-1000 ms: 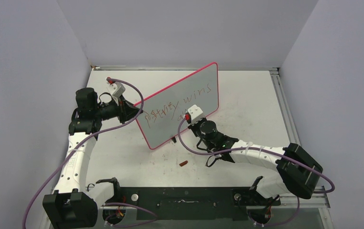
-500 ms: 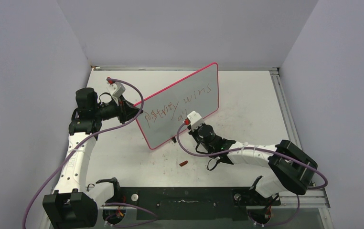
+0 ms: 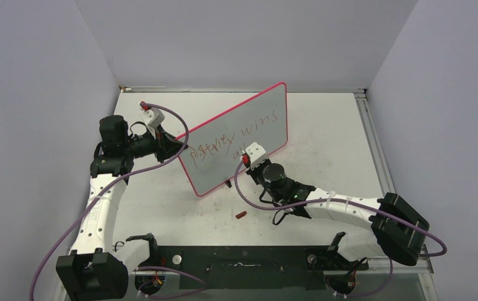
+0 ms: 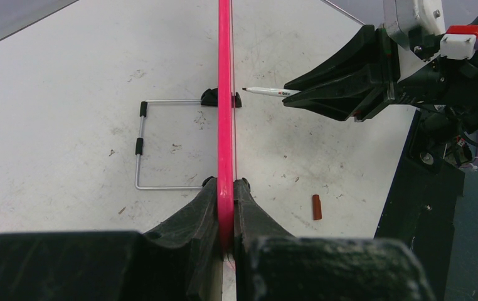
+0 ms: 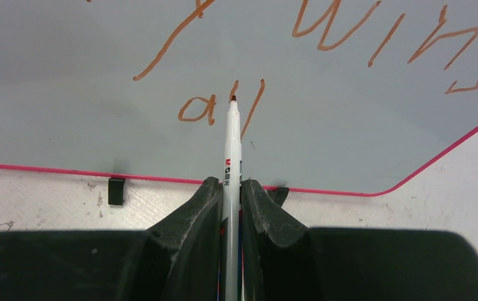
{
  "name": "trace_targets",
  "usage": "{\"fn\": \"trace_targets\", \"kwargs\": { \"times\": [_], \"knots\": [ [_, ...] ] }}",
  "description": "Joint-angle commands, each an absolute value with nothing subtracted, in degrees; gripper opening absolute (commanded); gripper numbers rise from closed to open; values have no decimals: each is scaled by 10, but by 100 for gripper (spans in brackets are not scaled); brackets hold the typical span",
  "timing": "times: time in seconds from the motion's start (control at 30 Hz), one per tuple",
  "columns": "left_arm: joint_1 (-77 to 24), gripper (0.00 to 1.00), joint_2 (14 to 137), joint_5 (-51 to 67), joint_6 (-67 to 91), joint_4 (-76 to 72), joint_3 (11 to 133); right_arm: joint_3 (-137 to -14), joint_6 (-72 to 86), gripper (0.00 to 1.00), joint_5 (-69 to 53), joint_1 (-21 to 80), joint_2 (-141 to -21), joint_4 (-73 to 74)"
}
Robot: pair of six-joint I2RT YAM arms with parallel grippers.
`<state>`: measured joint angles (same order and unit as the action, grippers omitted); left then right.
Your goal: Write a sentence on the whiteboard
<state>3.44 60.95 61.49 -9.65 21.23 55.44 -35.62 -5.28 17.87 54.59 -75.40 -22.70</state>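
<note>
1. Top view: the whiteboard (image 3: 258,110) stands tilted on the desk (image 3: 330,135), its long side running from 8 o'clock up to 2 o'clock. It has a pale grey face and a thin red-pink rim with rounded corners. The sentence (image 3: 233,139) crosses it in thin dark-red scrawl, a long word and "wins" on top and "all" beneath. My left pincer (image 3: 175,149) meets the board's 9 o'clock edge. My right pincer (image 3: 246,160) sits at the lower edge, near 5 o'clock. A small red cap (image 3: 241,214) lies on the desk toward 6 o'clock, apart from the board.

2. Left wrist view: the board shows edge-on as one pink strip, and my left pincer is clamped on that rim. At 2 o'clock my right pincer (image 4: 293,94) aims a marker (image 4: 265,91) at the face. A wire stand (image 4: 139,147) props the back at 9 o'clock.

3. Right wrist view: my right pincer grips the white marker upright. Its dark tip lies at 12 o'clock, between the two strokes ending "all". I cannot tell whether it touches.
</note>
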Motion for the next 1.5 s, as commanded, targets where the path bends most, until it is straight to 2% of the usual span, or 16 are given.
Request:
{"fn": "trace_targets", "kwargs": {
  "times": [0.0, 1.47],
  "knots": [
    [36, 0, 601, 626, -122, 221, 559, -389, -70, 5, 192, 548, -756, -259],
    [36, 0, 601, 627, -121, 221, 558, -358, -35, 5, 189, 542, -842, -281]
  ]
}}
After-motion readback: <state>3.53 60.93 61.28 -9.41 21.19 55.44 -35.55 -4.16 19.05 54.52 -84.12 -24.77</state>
